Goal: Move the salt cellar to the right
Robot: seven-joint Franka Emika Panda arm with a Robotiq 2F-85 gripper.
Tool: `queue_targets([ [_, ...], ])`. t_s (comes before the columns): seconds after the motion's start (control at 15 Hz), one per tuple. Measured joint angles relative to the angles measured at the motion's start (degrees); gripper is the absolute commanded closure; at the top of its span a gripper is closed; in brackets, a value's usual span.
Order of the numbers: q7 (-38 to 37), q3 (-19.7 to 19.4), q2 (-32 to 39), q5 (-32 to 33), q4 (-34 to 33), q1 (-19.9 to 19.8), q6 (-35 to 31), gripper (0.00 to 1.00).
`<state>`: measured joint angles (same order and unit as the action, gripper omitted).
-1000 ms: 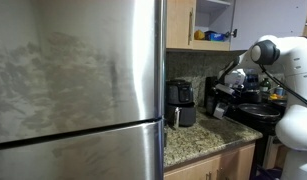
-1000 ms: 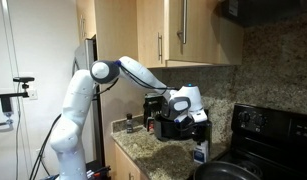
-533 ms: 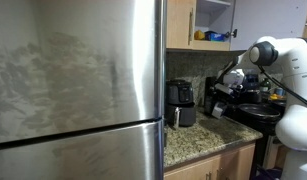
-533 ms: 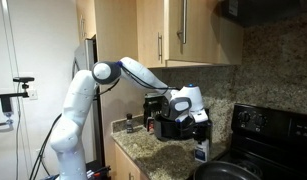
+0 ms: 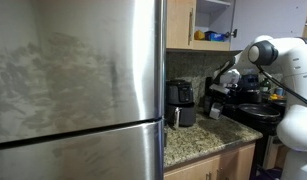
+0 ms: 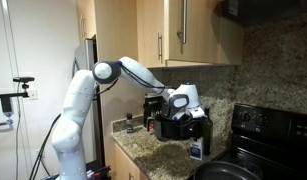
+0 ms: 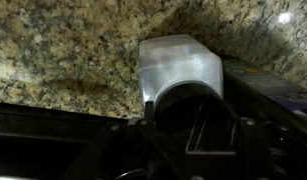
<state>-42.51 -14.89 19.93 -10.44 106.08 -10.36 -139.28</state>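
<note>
Claw first: in an exterior view the black two-fingered claw (image 5: 215, 104) on the white arm hung to the right of the squat black air fryer (image 5: 179, 102). The small whitish, boxy salt cellar (image 5: 214, 112) was at its tips, apart from the air fryer and seen against the speckled granite counter (image 5: 193, 142).

In an exterior view the claw (image 6: 193, 133) pointed downward. The salt cellar (image 6: 196, 148), its bluish mark facing out, was directly beneath it, on the side of the air fryer toward the black stove (image 6: 263, 125). Whether its base touched the counter could not be told.

In the wrist view the claw (image 7: 183, 95) appeared narrowed onto the near end of the salt cellar (image 7: 180, 62). Its dark fingers seemed closed on its black top, though blur hid the contact itself.

The salt cellar looked light and rigid, with smooth walls that might slip. Its two flat opposite sides, taken about mid-body, seemed the sound place to grip it, with a modest squeeze.

By count there was one salt cellar, one air fryer, one stove and one claw.
</note>
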Motion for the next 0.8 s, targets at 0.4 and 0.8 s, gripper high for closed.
queue_targets([
  [0.4,-3.3,-0.1,5.6,0.2,-4.7,0.8,-9.1,0.63],
  [0.8,-4.8,0.1,12.3,-0.1,-12.0,1.5,-15.2,0.63],
])
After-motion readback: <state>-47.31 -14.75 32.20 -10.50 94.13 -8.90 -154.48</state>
